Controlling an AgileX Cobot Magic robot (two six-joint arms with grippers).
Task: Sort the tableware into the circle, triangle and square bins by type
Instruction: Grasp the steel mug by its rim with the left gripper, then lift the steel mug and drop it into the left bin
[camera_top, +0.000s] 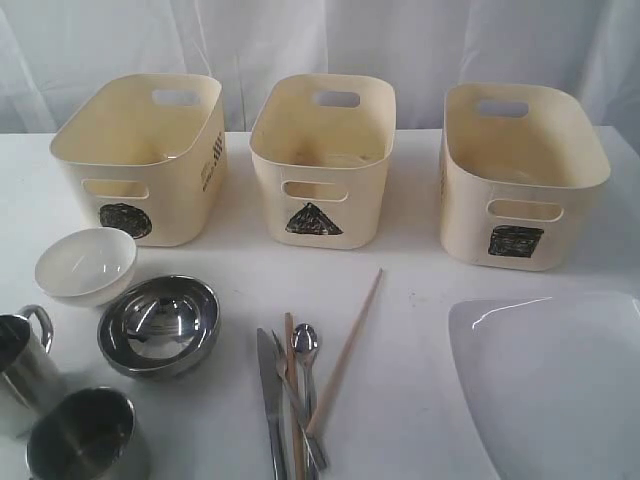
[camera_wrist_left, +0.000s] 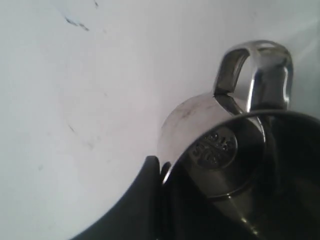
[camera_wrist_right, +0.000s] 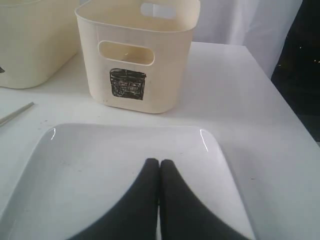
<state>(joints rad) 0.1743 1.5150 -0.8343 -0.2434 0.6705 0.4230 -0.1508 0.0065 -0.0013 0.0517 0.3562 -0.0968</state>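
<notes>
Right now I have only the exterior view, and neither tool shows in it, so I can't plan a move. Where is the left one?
Observer: The left tool is at a steel cup. One finger lies against the outside of its wall, at the rim; the other I can't make out.
Operator: How is that cup turned?
Observer: Its handle is on the side opposite that finger.
Operator: And the right tool?
Observer: The right tool is shut, fingertips together, over the large white plate, with the square bin straight ahead of it.
</notes>
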